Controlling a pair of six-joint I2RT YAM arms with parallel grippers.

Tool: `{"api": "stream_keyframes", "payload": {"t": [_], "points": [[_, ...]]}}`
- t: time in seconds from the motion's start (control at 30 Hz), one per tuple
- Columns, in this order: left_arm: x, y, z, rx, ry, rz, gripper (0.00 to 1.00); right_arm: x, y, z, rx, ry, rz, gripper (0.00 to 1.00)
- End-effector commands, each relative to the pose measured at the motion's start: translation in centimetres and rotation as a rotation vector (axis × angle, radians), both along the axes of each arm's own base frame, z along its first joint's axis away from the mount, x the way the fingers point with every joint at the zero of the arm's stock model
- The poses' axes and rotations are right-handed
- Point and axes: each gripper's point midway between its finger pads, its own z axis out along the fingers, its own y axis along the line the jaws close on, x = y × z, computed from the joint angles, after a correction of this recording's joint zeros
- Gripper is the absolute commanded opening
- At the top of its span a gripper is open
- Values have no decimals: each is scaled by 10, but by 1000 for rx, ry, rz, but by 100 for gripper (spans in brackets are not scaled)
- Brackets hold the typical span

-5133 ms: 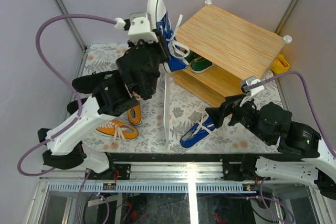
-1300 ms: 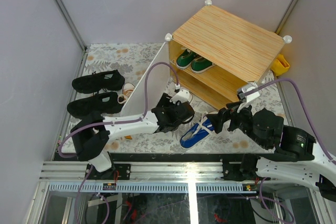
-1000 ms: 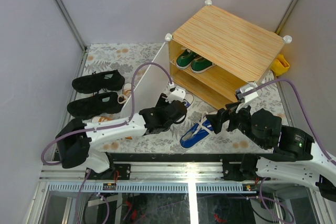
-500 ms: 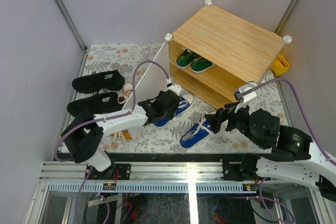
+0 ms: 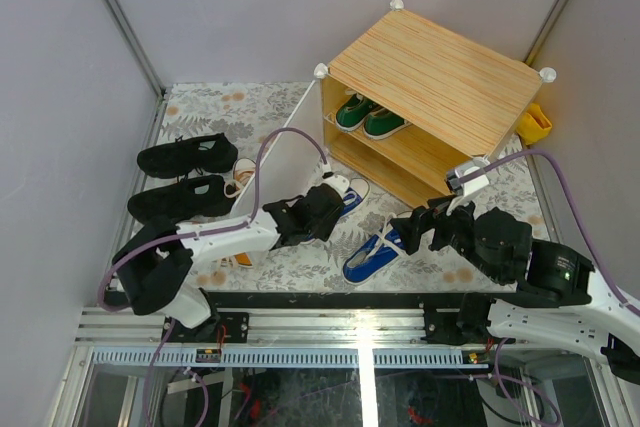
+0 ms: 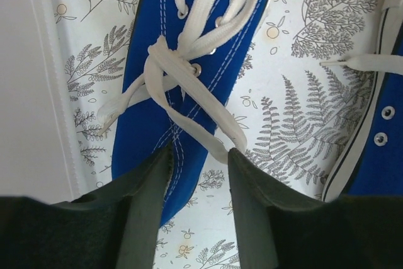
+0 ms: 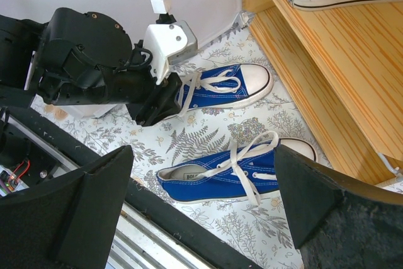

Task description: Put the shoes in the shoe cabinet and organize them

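Observation:
The shoe cabinet [image 5: 440, 77] stands at the back right, its white door [image 5: 275, 162] swung open. Two green shoes [image 5: 366, 117] sit on its upper shelf. One blue shoe [image 5: 349, 195] lies on the floor by the lower shelf, a second blue shoe [image 5: 373, 253] nearer. My left gripper [image 5: 331, 209] is open at the heel end of the first blue shoe [image 6: 189, 61], its left finger [image 6: 148, 206] over the shoe's opening. My right gripper [image 5: 408, 230] is wide open and empty, hovering above the second blue shoe [image 7: 233, 177]. Two black shoes [image 5: 185, 155] lie at the left.
Orange shoes [image 5: 237, 259] peek out from behind the open door. A yellow object [image 5: 535, 122] sits right of the cabinet. The door panel [image 6: 25, 92] stands close on the left gripper's left. The black rail [image 5: 330, 299] runs along the near edge.
Five seconds ago my left gripper held a blue shoe high by the cabinet. That shoe now lies on the floor and the gripper has opened and moved well down. The right arm barely moved.

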Motion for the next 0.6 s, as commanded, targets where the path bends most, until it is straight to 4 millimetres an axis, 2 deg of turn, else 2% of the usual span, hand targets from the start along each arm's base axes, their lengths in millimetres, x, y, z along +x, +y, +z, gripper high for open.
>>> {"api": "stream_keyframes", "payload": {"t": [0.0,0.13,0.23,0.3,0.33,0.43,0.57], "points": [[11,-7,-2,-19,-35,27,40,4,5,10,39,-18,-15,99],[18,-13,-17,12,-25,23,25,5,6,10,34,-17,-15,99],[18,-14,-32,39,1,27,22,4,3,13,36,-20,-16,99],[17,-13,-37,43,6,38,6,4,0,13,39,-23,-24,99],[16,-14,-35,35,7,35,1,4,-2,13,39,-24,-30,99],[15,-23,-17,-12,-14,19,0,4,-4,12,37,-23,-36,99],[8,-46,21,-107,-61,-24,0,4,-5,12,39,-22,-40,99]]}}
